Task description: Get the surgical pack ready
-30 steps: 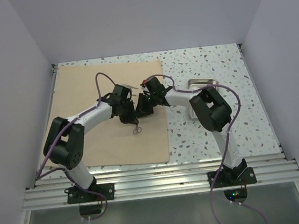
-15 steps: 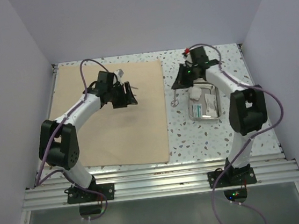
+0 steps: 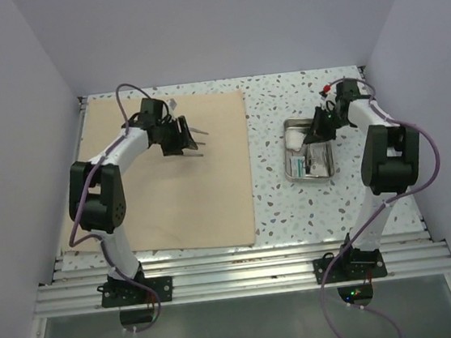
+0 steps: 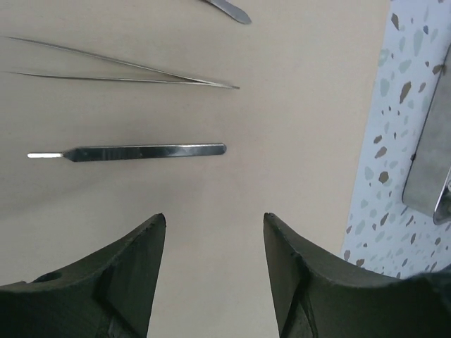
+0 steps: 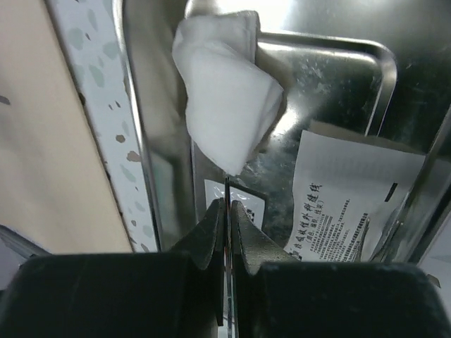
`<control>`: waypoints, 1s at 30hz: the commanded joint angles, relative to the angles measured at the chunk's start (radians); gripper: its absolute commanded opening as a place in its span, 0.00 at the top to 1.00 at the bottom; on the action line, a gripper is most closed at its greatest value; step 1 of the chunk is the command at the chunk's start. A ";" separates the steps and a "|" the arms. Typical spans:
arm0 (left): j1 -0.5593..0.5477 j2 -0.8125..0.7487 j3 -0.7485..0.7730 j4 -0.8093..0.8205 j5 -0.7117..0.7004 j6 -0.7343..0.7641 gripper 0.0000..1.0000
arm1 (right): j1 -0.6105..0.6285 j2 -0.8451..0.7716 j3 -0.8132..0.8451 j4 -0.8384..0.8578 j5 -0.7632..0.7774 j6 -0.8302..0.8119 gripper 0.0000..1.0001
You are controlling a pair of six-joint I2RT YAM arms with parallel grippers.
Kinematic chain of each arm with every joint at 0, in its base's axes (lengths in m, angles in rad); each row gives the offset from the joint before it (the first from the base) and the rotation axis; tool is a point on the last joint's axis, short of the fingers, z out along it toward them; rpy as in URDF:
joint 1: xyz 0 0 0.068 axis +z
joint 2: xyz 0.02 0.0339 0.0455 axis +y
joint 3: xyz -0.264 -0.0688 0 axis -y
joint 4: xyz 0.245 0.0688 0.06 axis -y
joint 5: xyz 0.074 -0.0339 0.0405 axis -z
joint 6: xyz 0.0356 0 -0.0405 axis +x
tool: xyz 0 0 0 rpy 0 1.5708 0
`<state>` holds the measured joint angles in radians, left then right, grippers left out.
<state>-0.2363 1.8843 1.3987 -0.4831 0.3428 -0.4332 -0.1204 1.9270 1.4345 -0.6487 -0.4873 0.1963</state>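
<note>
The worktop (image 3: 319,199) has a white surface with dark speckles. A ribbed aluminium rail (image 3: 246,277) runs along its near edge across the full width. A grey, glossy panel (image 3: 244,330) lies in front of the rail, at the bottom of the overhead view. Three plain pale walls enclose the worktop: the left wall (image 3: 10,136), the rear wall (image 3: 217,23) and the right wall (image 3: 436,88). The rear wall meets the worktop's far edge.

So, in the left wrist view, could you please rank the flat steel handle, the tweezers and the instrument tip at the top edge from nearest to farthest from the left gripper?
From the left gripper:
1. flat steel handle, just ahead of the fingers.
2. tweezers, beyond the handle.
3. instrument tip, at the top edge.
</note>
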 commanded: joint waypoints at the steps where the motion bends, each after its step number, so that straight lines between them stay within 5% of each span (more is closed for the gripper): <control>1: 0.022 0.054 0.066 -0.055 -0.049 -0.076 0.39 | -0.015 0.009 -0.016 -0.038 -0.062 -0.070 1.00; 8: 0.015 0.160 0.163 -0.181 -0.152 -0.301 0.47 | -0.041 0.058 0.015 -0.046 -0.068 -0.044 0.91; 16: -0.014 0.216 0.278 -0.278 -0.206 -0.505 0.46 | -0.039 0.024 0.020 -0.064 0.029 0.034 0.55; 25: -0.055 0.396 0.671 -0.570 -0.478 -0.734 0.47 | 0.044 -0.151 0.093 -0.192 0.207 0.103 0.52; 30: -0.054 0.423 0.704 -0.595 -0.502 -0.861 0.48 | 0.109 -0.229 0.070 -0.157 0.185 0.121 0.52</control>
<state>-0.2977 2.2845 2.0628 -0.9825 -0.0837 -1.1713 -0.0467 1.7573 1.4879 -0.7971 -0.3225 0.2924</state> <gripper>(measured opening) 0.523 0.477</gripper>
